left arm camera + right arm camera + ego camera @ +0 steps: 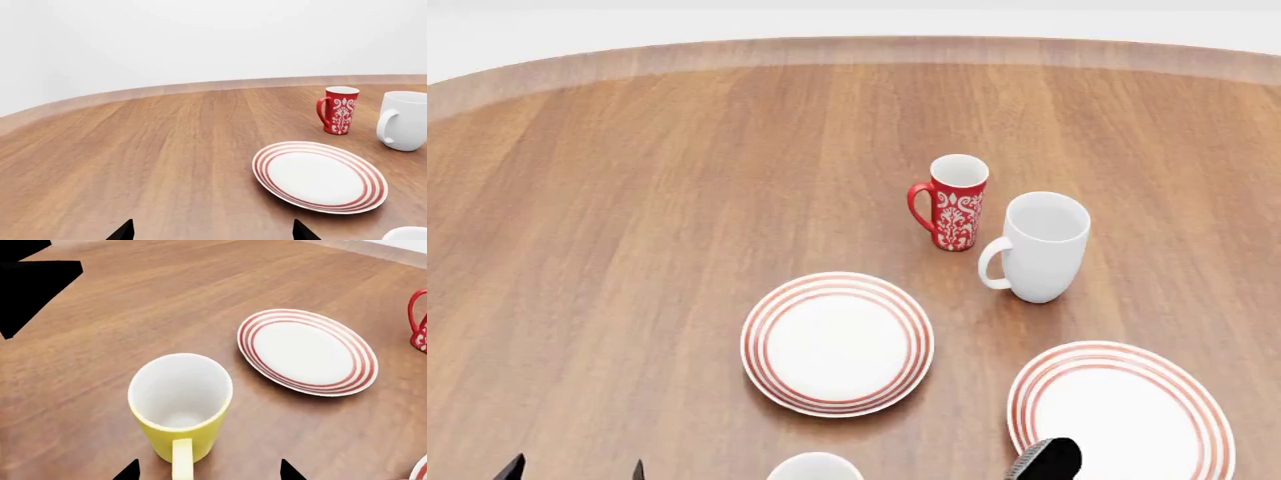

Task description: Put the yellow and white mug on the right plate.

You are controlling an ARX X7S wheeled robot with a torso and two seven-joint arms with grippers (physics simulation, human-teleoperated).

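Your right pincer (pixel 207 471) hangs spread just behind the yellow and white mug (pixel 180 407), its two dark tips flanking the handle and gripping nothing; the handle points back toward the wrist, which suits a grasp from this side. The mug stands upright on the wooden counter (pixel 627 200) at the near edge of the head view, where only its white rim shows, just short of the left plate (pixel 838 343). Your left pincer (pixel 213 232) is likewise released and empty, idling low over bare wood, apparently kept out of the way. The right plate (pixel 1121 412) lies flat and unoccupied to the mug's right, near your right arm, so that arm is probably the natural one for the carry. Farther off, the red patterned mug (pixel 954 202) and the taller white mug (pixel 1038 246) stand upright side by side, close together but apart, beyond both plates. Count three mugs, two ringed plates.
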